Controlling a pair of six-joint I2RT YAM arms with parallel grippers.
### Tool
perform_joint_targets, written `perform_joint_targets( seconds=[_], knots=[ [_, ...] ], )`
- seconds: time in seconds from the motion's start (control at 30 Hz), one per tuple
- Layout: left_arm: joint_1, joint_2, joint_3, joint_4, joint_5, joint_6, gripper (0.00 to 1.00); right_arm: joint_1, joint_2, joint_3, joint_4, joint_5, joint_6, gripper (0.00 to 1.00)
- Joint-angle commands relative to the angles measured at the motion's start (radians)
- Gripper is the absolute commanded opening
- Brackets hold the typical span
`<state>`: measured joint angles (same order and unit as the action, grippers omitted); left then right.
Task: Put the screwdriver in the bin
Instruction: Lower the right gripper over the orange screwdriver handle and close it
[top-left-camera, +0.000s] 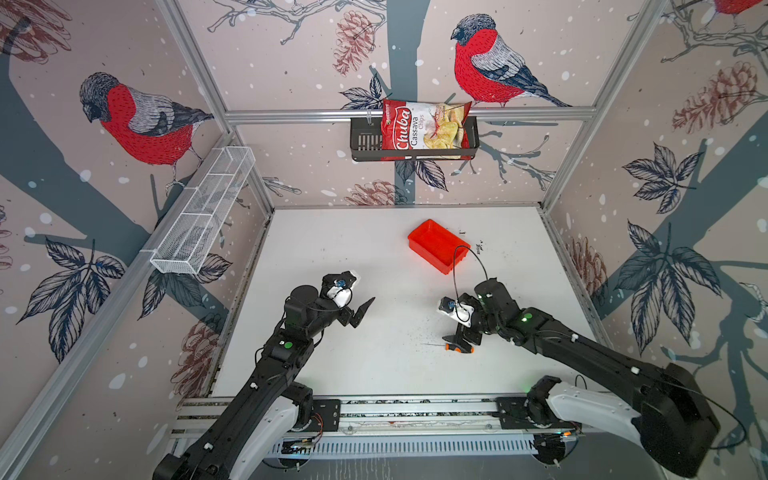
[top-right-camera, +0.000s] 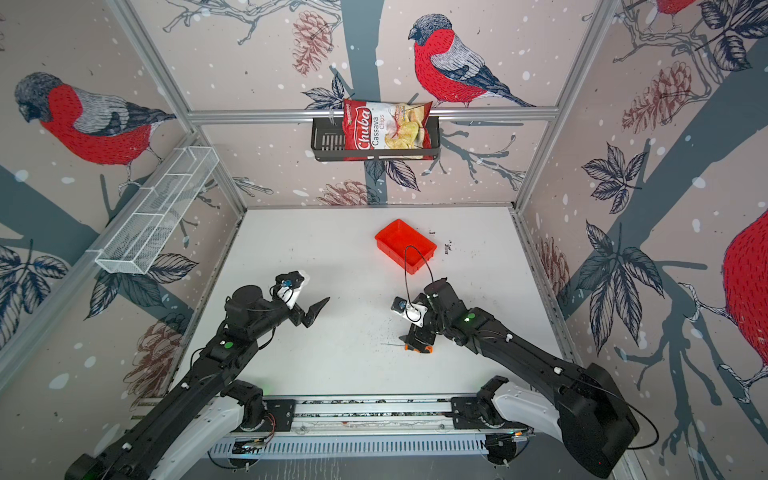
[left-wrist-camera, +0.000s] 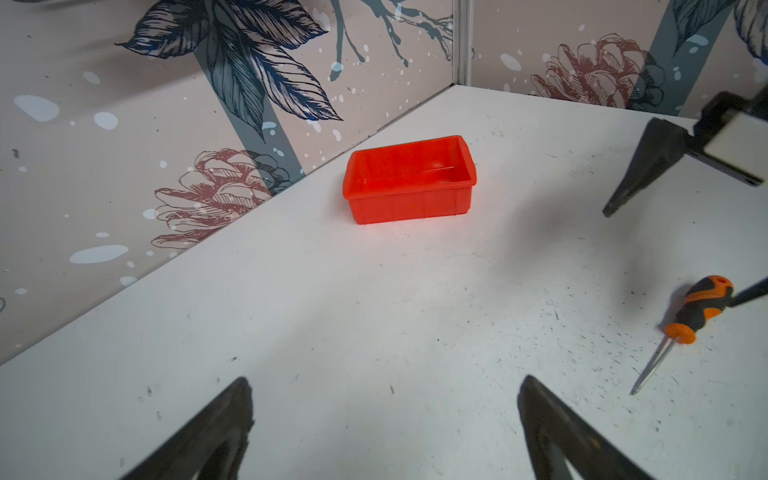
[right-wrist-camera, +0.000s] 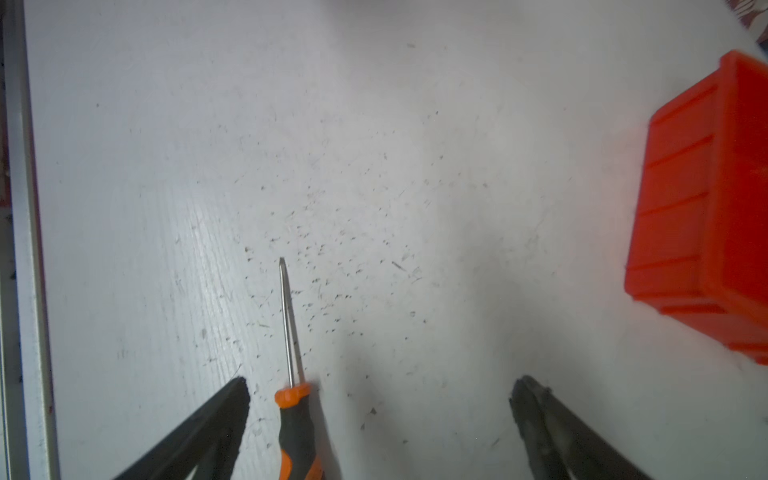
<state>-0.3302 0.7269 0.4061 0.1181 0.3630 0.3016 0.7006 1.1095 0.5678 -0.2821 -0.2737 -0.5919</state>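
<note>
The screwdriver (top-left-camera: 457, 348) (top-right-camera: 419, 348) lies flat on the white table right of centre, its thin shaft pointing left. My right gripper (top-left-camera: 459, 343) (right-wrist-camera: 380, 386) is low over it and open. The orange-and-black handle (right-wrist-camera: 297, 428) lies between the jaws, close to one finger and not clamped. The red-orange bin (top-left-camera: 436, 245) (top-right-camera: 405, 245) (right-wrist-camera: 698, 232) stands empty farther back. My left gripper (top-left-camera: 362, 311) (left-wrist-camera: 384, 384) hovers open and empty left of centre, with the bin (left-wrist-camera: 409, 205) and the screwdriver (left-wrist-camera: 698, 309) in its wrist view.
A black slotted basket (top-left-camera: 365, 141) on the back wall holds a chips bag (top-left-camera: 424, 126). A long white wire-mesh tray (top-left-camera: 203, 212) hangs on the left wall. The right arm's cable loop (top-left-camera: 469, 266) arches near the bin's front corner. An aluminium rail (top-left-camera: 415, 409) lines the front edge.
</note>
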Motion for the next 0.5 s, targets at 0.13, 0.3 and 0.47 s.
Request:
perform_joint_targets(
  seconds=[0.13, 0.3, 0.47],
  knots=[
    [-0.001, 0.005, -0.004, -0.005, 0.034, 0.039, 0.98, 0.035, 0.055, -0.006, -0.079, 0.108, -0.042, 1.00],
    [0.000, 0.014, -0.003, -0.017, 0.038, 0.046, 0.98, 0.073, 0.084, -0.015, -0.100, 0.135, -0.041, 1.00],
    [-0.001, 0.025, 0.002, -0.030, 0.035, 0.055, 0.98, 0.092, 0.126, -0.023, -0.101, 0.155, -0.042, 1.00]
  ],
)
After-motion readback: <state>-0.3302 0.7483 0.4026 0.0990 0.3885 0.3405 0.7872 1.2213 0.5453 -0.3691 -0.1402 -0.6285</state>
